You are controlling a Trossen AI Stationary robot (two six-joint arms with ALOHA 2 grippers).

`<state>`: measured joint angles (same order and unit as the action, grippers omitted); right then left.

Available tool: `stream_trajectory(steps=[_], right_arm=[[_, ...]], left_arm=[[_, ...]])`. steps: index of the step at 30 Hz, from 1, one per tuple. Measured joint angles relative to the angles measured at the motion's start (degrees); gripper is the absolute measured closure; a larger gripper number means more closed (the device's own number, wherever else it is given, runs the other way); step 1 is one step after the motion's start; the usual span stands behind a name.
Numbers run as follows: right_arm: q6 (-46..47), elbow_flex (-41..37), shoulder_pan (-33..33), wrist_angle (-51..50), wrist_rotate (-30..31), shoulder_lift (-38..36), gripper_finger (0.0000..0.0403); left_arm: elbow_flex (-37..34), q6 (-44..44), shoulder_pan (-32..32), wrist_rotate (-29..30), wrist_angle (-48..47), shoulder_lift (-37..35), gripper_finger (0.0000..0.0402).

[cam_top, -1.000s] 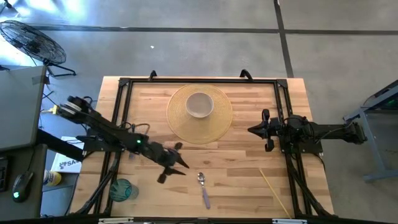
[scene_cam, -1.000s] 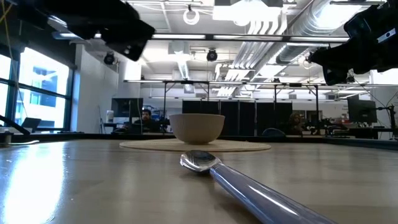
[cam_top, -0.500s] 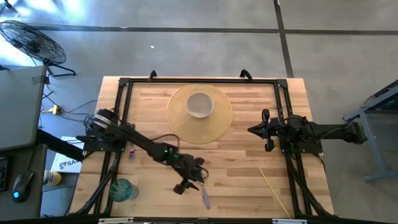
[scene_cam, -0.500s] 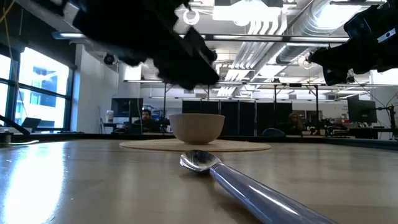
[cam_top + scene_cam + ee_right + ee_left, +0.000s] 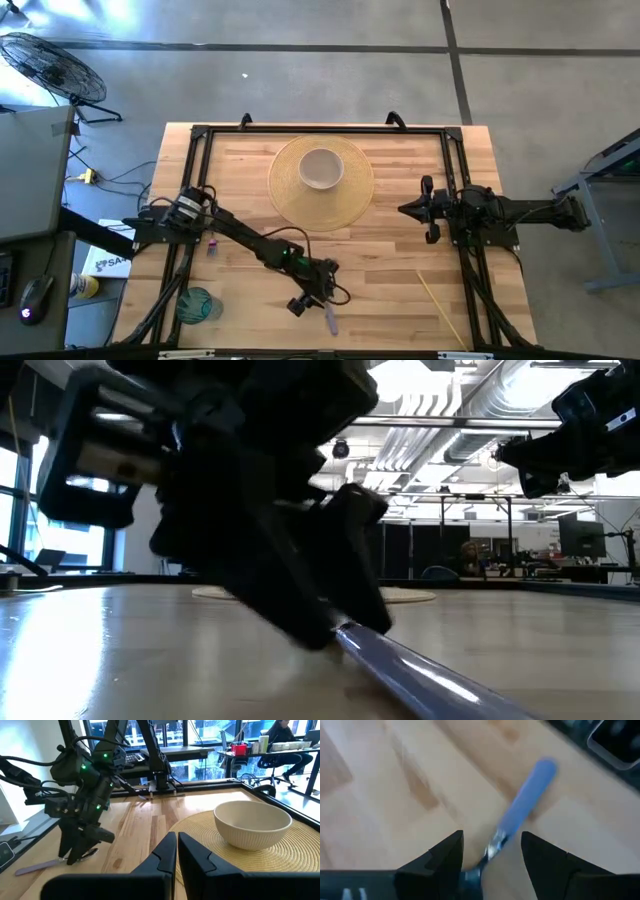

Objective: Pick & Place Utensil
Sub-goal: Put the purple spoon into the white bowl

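A spoon with a pale blue handle (image 5: 330, 320) lies flat on the wooden table near its near edge. In the left wrist view its handle (image 5: 525, 802) points away and its metal neck (image 5: 492, 845) lies between my fingers. My left gripper (image 5: 492, 845) is open and low over the spoon's bowl end (image 5: 318, 293), one finger on each side; in the low view it (image 5: 330, 610) hides the bowl end, so only the handle (image 5: 420, 675) shows. A cream bowl (image 5: 321, 168) stands on a round woven mat (image 5: 345, 205). My right gripper (image 5: 428, 210) waits shut at the table's right.
A green glass (image 5: 198, 303) stands at the near left corner. A thin yellow stick (image 5: 440, 305) lies near right. Black frame rails (image 5: 300, 130) run along the table's far and side edges. Bare wood lies between the mat and the spoon.
My left gripper has swept from the table's left toward the right and the near edge, and come down low over the spoon's bowl end, where its open fingers now straddle it. The spoon lies where it lay.
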<state>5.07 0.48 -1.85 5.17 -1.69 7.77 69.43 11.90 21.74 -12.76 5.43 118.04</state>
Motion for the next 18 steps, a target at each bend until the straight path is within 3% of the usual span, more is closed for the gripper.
stream_trajectory(steps=[3,9,18], right_arm=[[0.01,0.01,0.00,0.14,-0.01,0.22,0.0391],[0.01,-0.01,0.00,-0.09,-0.01,0.50,0.0391],[0.01,0.02,0.00,-0.04,-0.02,0.48,0.0391]], left_arm=[[0.00,0.11,0.00,2.86,-0.38,-0.02,0.0205],[0.10,-0.08,0.02,3.25,-3.07,-0.15,0.0214],[0.10,-0.78,0.00,3.33,-5.28,-0.68,0.0306]])
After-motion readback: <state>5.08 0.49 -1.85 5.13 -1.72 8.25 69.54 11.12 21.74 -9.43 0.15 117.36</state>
